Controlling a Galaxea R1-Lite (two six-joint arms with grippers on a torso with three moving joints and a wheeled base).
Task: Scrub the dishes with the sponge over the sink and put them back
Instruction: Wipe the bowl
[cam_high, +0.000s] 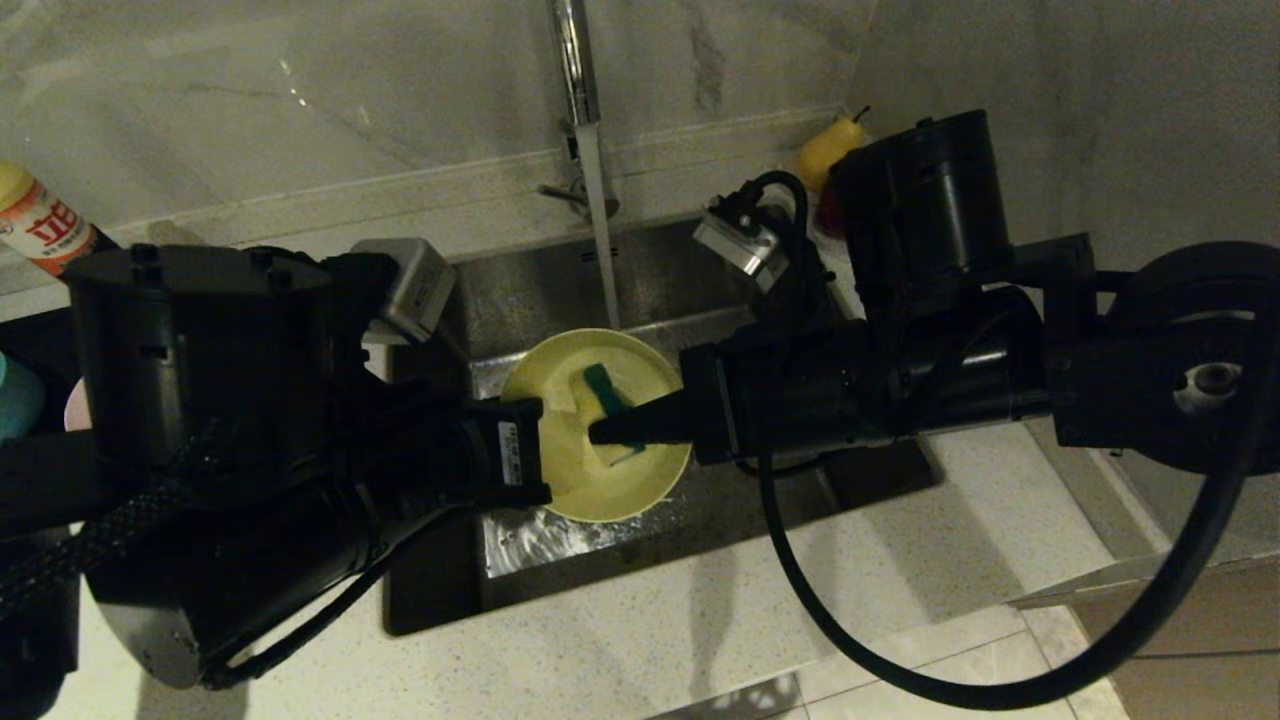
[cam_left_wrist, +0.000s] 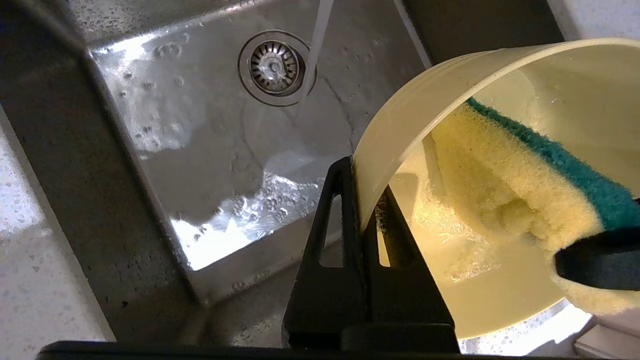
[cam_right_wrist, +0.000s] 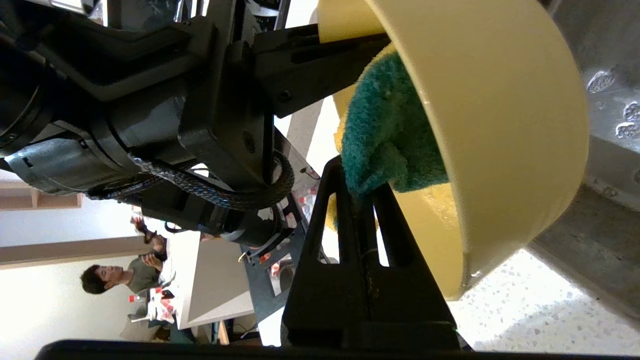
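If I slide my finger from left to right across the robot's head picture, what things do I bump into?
Red-labelled bottle → left gripper pinching the rim of the yellow bowl → sponge → right gripper squeezing the sponge → yellow pear.

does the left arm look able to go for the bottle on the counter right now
Probably not as things stand. The left end effector is shut on the rim of the yellow bowl over the sink, while the right end effector presses the sponge inside it. The bottle sits far left.
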